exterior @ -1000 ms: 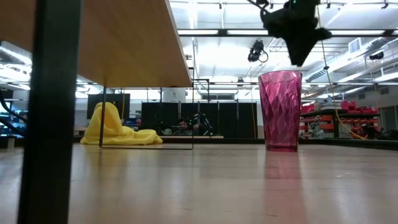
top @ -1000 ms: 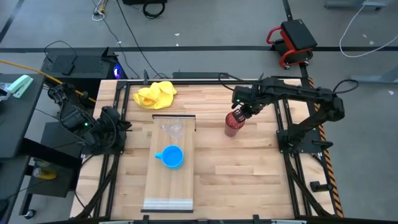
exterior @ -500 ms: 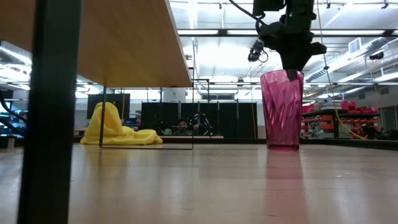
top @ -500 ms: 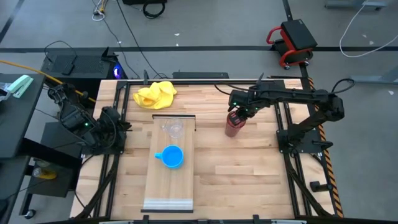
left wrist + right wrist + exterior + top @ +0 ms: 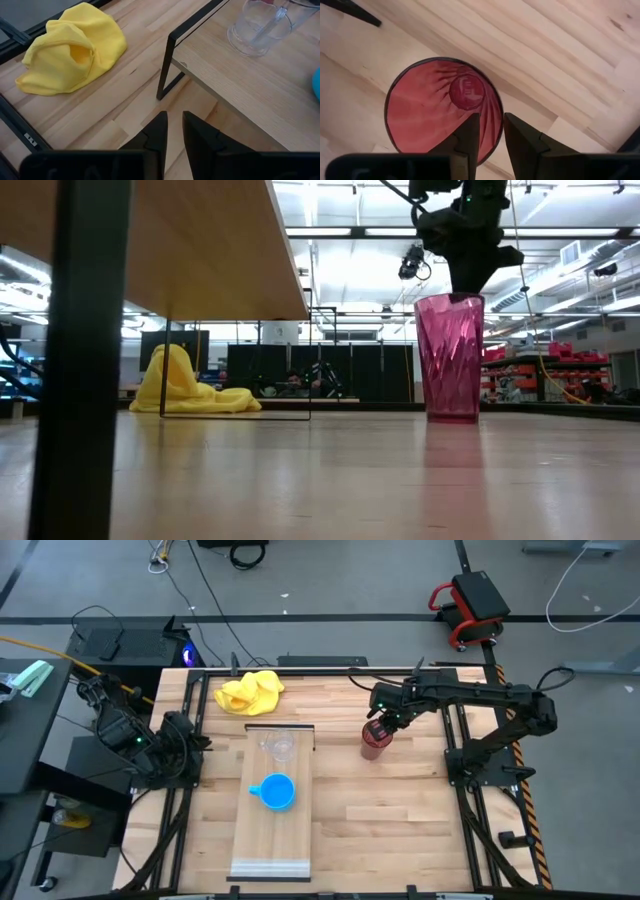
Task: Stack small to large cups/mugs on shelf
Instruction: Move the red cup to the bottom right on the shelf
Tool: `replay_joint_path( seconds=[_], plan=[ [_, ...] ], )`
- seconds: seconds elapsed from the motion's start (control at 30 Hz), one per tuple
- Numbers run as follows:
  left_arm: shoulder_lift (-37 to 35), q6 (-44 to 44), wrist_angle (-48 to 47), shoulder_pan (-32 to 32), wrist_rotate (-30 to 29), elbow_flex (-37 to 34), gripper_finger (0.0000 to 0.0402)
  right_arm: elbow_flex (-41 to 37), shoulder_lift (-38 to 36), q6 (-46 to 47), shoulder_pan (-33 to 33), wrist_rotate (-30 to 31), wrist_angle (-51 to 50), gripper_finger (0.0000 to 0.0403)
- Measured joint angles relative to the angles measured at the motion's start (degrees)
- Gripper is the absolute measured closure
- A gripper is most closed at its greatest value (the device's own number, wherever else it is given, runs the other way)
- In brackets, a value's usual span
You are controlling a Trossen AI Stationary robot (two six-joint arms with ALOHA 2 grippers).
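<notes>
Desk [image 5: 400, 810]: pale butcher-block wood in long glued strips, flat, carrying everything.
Shelf [image 5: 272, 840]: long light wood plank raised on thin dark metal legs, paler strip at its near end; smooth grain.
Yellow cloth [image 5: 250, 692]: soft, crumpled, lying on the desk just beyond the shelf's far end.
Dark red cup [image 5: 374, 740]: translucent ribbed plastic, tall and tapered, upright on the desk well to the right of the shelf.
Blue mug [image 5: 276, 791]: glossy bright blue, round, with a handle, sitting on the shelf near its middle.
Clear cup [image 5: 279, 747]: thin see-through plastic, on the shelf toward the cloth end.
Right hand [image 5: 489, 131]: slightly parted fingers straddle the red cup's rim, one inside, one outside; whether they already pinch the wall I cannot tell.
Left hand [image 5: 171, 131]: waits at the desk's left edge, fingers a little apart, holding nothing.
Risk, red cup: a thin-wall rim pinch on slick ribs could slip or tilt, tipping the tall cup.
Risk, shelf: the carried cup may knock the blue mug or light clear cup off the plank.
</notes>
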Motion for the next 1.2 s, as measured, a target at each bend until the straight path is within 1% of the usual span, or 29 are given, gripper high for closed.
replay_joint_path(
  seconds=[0.2, 0.37, 0.7, 0.87, 1.2],
  plan=[
    [0.0, 0.0, 0.0, 0.0, 0.0, 0.0, 0.0338, -0.1, 0.4, -0.1, 0.0, 0.2, -0.9, 0.0307],
    [0.0, 0.0, 0.0, 0.0, 0.0, 0.0, 0.0338, -2.8, 0.7, 0.1, 0.0, 0.2, -0.9, 0.0307],
    [0.0, 0.0, 0.0, 0.0, 0.0, 0.0, 0.0336, -7.2, 0.7, 0.5, 0.1, -1.1, 3.5, 0.0307],
    [0.0, 0.0, 0.0, 0.0, -0.4, 0.0, 0.0339, -6.4, 0.7, 0.5, 0.1, -1.1, 3.8, 0.0307],
    [0.0, 0.0, 0.0, 0.0, -0.9, 0.0, 0.0334, -4.1, 0.7, 0.5, 0.0, -1.1, 3.7, 0.0307]
  ],
)
